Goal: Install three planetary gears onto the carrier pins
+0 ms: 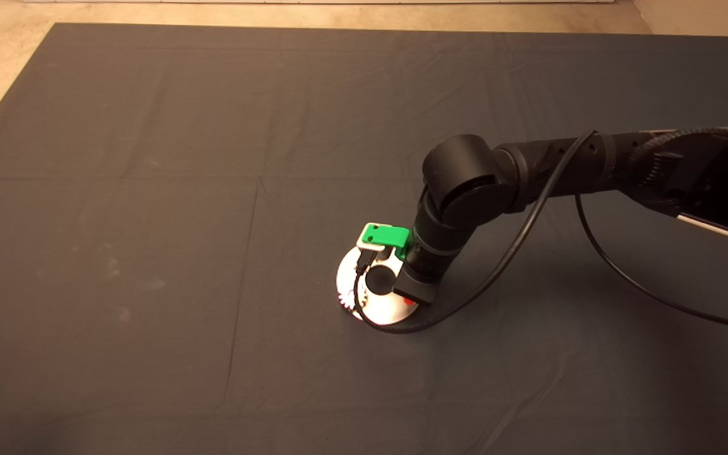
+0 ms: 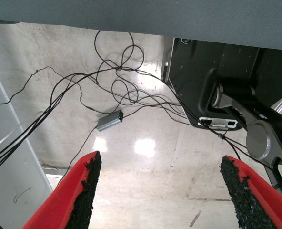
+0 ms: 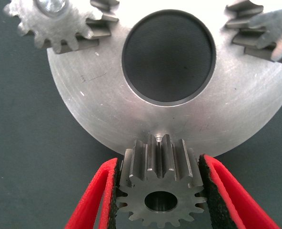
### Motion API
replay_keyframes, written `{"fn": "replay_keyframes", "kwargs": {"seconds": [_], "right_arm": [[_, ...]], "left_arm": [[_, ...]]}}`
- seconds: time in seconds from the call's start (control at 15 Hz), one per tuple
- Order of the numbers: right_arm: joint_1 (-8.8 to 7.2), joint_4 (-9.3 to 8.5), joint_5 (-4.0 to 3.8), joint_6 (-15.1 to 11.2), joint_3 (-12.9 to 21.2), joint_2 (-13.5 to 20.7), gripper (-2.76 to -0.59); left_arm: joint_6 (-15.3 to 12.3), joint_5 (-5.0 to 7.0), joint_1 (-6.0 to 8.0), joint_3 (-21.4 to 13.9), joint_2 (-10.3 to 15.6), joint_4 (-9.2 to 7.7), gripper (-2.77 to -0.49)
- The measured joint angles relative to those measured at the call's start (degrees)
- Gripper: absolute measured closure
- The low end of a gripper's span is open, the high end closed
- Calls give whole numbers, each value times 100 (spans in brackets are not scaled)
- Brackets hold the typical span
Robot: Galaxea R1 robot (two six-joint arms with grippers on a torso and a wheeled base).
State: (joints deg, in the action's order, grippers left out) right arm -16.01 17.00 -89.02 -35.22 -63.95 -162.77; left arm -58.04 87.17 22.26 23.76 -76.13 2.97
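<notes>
My right gripper (image 3: 160,164) is shut on a small silvery planetary gear (image 3: 148,188), held between its red fingers (image 3: 100,191) at the near rim of the round silver disc (image 3: 107,95). Whether a carrier pin sits in this gear's hole I cannot tell. Two more planetary gears (image 3: 50,24) (image 3: 269,28) sit on the disc at either side of its large centre hole, and a pin's top (image 3: 53,5) shows in one. In the head view the right arm (image 1: 440,234) stands over the disc (image 1: 380,313) at mid-mat. My left gripper (image 2: 160,160) is open and empty, parked off the mat.
A black cable (image 1: 503,265) loops from the right arm down around the disc. The dark mat (image 1: 149,189) lies bare on all sides. The left wrist view shows the floor with several loose cables (image 2: 107,86) and a black machine base (image 2: 212,81).
</notes>
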Motion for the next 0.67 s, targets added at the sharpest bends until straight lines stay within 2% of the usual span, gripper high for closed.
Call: {"fn": "replay_keyframes", "kwargs": {"seconds": [0.67], "right_arm": [[11,1,16,0,-1,-21,-104]], "left_arm": [[0,0,0,0,30,0,-176]]}}
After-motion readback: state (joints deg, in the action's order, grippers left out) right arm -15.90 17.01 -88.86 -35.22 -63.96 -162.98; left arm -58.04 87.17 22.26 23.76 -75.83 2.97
